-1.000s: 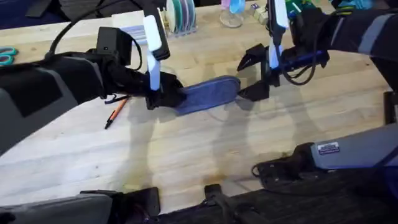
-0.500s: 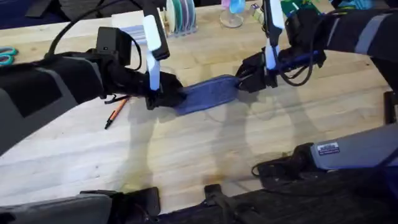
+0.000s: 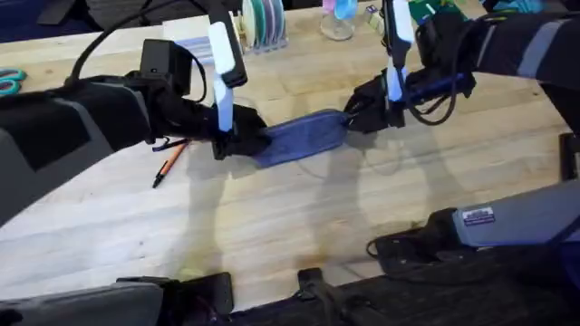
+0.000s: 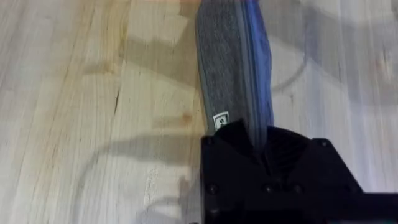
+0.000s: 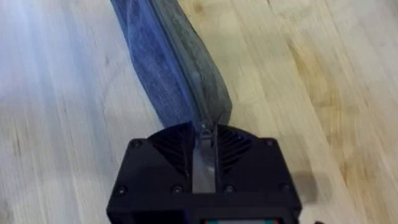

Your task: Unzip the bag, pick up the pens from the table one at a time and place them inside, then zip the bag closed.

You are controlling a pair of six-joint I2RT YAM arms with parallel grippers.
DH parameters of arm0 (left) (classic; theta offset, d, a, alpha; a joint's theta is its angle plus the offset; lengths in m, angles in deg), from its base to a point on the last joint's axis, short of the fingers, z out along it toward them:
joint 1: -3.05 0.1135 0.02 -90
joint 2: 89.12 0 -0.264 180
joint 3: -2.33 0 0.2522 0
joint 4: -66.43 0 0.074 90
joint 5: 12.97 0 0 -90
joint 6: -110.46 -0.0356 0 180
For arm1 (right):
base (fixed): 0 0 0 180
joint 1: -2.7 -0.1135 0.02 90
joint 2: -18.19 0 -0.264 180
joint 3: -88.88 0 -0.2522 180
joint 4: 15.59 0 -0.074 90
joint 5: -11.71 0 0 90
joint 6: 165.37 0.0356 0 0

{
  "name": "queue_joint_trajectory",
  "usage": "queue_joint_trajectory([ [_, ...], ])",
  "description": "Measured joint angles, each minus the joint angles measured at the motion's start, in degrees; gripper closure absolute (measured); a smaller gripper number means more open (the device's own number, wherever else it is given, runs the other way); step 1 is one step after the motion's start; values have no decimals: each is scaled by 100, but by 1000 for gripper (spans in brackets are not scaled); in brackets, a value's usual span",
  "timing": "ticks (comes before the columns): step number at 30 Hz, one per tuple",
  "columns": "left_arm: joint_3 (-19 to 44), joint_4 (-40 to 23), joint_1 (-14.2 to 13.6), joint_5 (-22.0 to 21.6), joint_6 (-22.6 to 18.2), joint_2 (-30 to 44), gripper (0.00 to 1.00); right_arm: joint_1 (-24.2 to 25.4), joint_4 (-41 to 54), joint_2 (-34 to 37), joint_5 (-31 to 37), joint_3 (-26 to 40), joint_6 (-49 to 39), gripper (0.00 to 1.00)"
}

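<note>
**Bag: clamped at both ends, mid-table**

The bag (image 3: 302,138), blue-grey fabric, oblong, is held up above the table (image 3: 272,226) a little left of centre and towards the far side, its length running left to right with the right end slightly farther away. I see its zip line along the top in both wrist views.

Left gripper (image 3: 237,140): my fingers pressed together on the bag's left end; a small white label sits just by the pinch in the left wrist view.

Right gripper (image 3: 358,110): fingers pinching the bag's right end at the zip, a small metal piece showing between them.

One pen (image 3: 169,164), orange with a dark tip, lies on the table just left of the left gripper, apart from the bag.

Teal scissors (image 3: 9,81) at the far left edge.
</note>
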Motion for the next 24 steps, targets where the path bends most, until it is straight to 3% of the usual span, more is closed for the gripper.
queue_joint_trajectory([
  [14,0,7,0,9,0,0,957,235,188,-224,111,4,-2,809],
  [18,0,13,0,7,0,0,957,338,208,-335,178,4,-1,955],
  [24,0,13,0,7,0,0,957,338,209,-338,214,4,0,968],
])
